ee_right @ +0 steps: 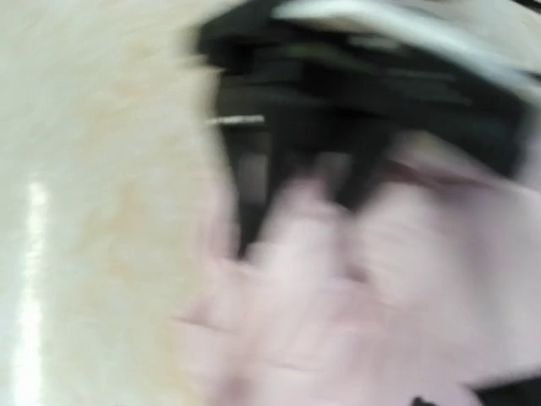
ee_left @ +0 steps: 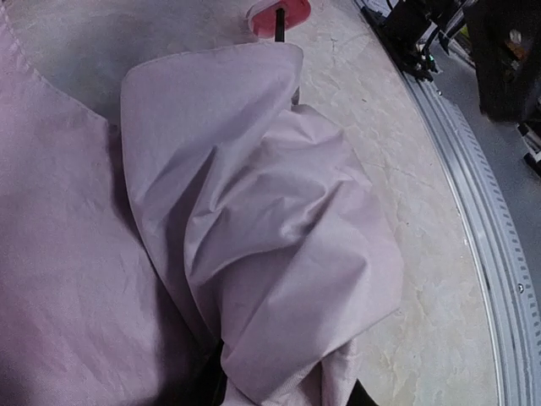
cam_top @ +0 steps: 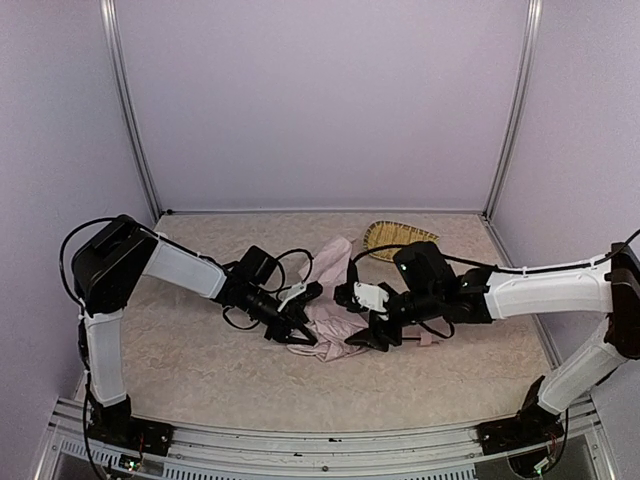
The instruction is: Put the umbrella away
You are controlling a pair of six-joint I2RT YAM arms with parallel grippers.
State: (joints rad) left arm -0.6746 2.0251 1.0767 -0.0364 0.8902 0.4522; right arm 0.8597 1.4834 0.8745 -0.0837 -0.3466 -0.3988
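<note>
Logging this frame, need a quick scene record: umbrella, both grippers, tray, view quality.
umbrella: pink canopy crumpled mid-table, between the arms
handle: pink, on the table past the fabric's edge, left wrist view
left gripper: at the fabric's left side, jaw state unclear
right gripper: at the fabric's right side, jaw state unclear
tray: woven, back right, behind the right arm
right wrist view: motion-blurred, unusable
</note>
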